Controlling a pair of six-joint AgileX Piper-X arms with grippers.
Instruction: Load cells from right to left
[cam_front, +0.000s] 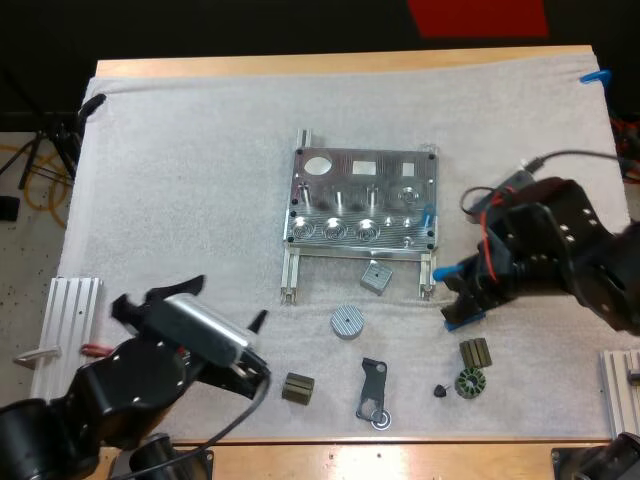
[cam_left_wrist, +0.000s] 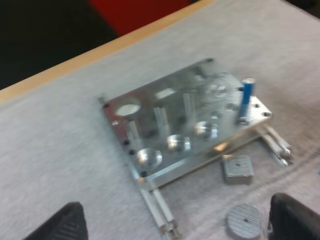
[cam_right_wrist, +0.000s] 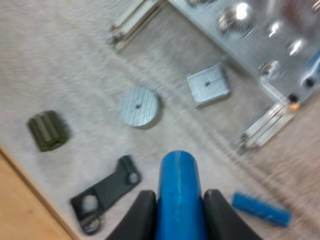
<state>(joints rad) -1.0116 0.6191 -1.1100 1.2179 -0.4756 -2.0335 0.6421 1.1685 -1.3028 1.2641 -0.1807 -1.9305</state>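
One blue cell (cam_left_wrist: 246, 97) stands in the rightmost socket of the metal fixture (cam_front: 350, 182), the right gripper (cam_right_wrist: 177, 212) just right of it pinches a second cell (cam_right_wrist: 177, 175), a spare cell (cam_right_wrist: 261, 209) lies on the mat (cam_front: 180, 180), the left gripper (cam_left_wrist: 180, 225) hangs spread at near left, and three sockets seem unfilled.

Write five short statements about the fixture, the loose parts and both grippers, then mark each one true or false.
1. The right gripper is shut on a blue cylinder. True.
2. The left gripper grips the round disc. False: the left gripper is open and holds nothing.
3. An upright blue cylinder stands in the fixture. True.
4. The square metal block sits on top of the fixture. False: the block lies on the mat, just off the fixture's near edge.
5. A loose blue cylinder lies on the mat near the right gripper. True.
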